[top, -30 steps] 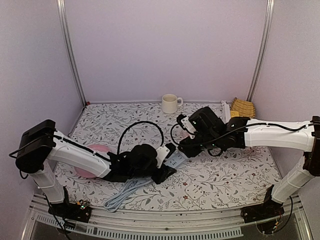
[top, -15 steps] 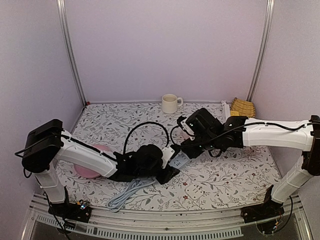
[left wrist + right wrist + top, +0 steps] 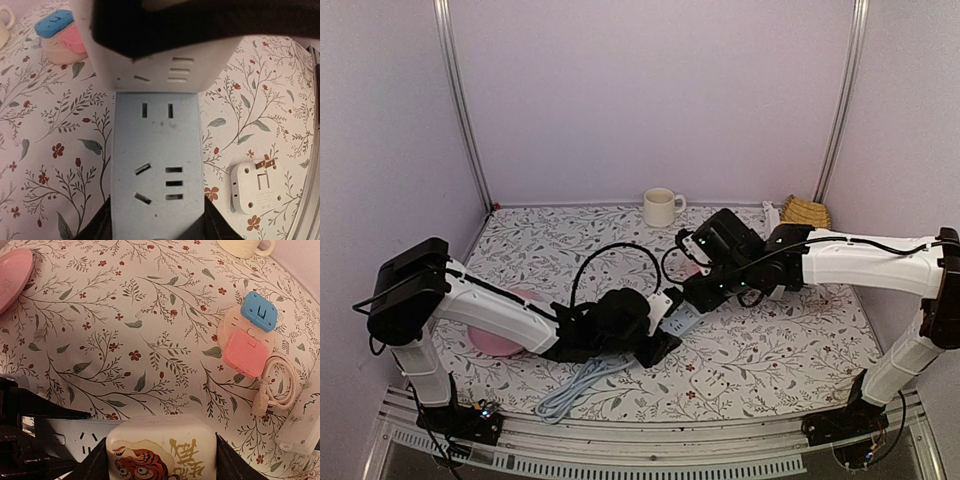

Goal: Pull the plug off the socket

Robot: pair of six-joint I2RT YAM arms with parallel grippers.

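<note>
The right gripper (image 3: 161, 462) is clamped on the plug (image 3: 162, 437), a glossy white rounded cube with a tiger print, sitting over the far end of the socket strip (image 3: 157, 150). The left gripper (image 3: 156, 227) pinches that flat, smooth grey-blue strip's near end. Pull crooked and the prongs may bind. Both plastics look slick, so I'd guess either grip could slip.

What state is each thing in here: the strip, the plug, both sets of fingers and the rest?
power strip: clamped at its near end, two sockets free.
plug: gripped, over the strip's far end; seated or out, cannot tell.
left fingers: shut on the power strip.
right fingers: shut on the plug.
mug: upright.
white adapter: loose, prong side up.
</note>
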